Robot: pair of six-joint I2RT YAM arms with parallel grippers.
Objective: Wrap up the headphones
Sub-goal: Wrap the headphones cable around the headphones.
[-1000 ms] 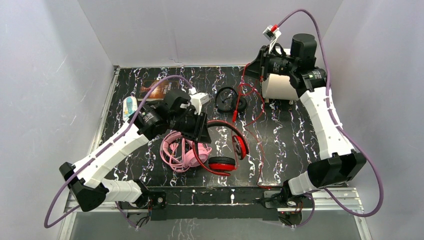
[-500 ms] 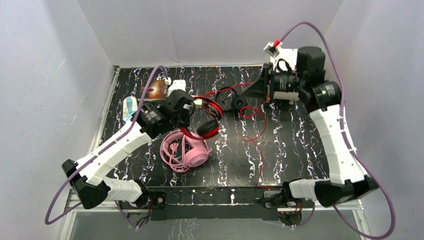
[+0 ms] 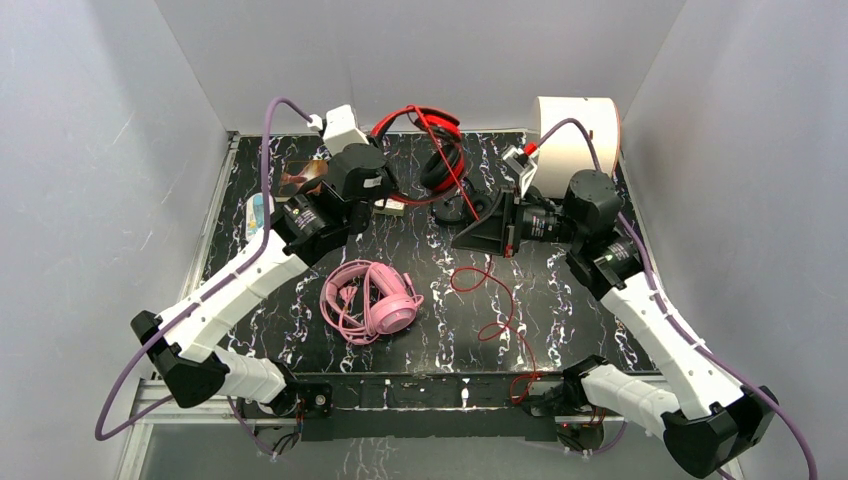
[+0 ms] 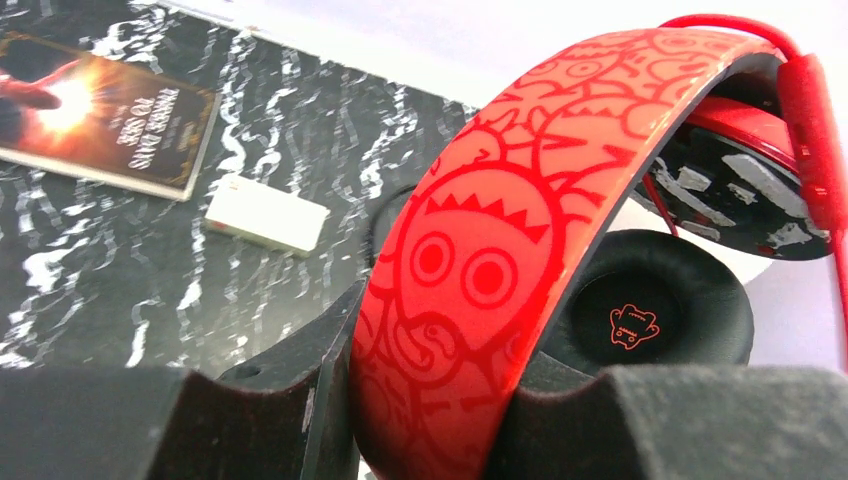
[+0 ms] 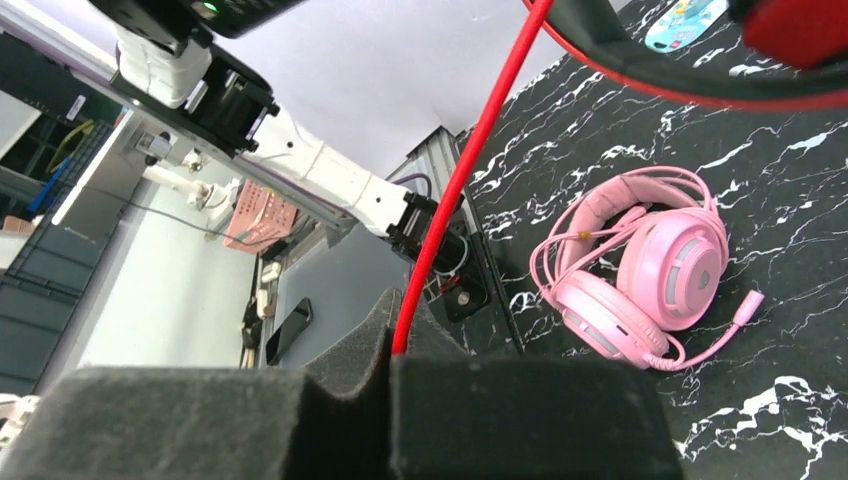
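Observation:
My left gripper is shut on the patterned headband of the red headphones and holds them raised over the back of the table, black ear cups hanging. Their red cable runs down to my right gripper, which is shut on it at table centre. The rest of the cable lies in loops toward the front edge. The pink headphones lie on the table front-left of centre. Part of the small black headphones shows behind the right gripper.
A white cylinder stands at the back right corner. A book, a small white box and a light blue flat item lie at the back left. Grey walls close in three sides.
The left arm lifted the red headphones higher and carried them up to the back. The right arm swung down from the back right to table centre, still pinching the red cable.

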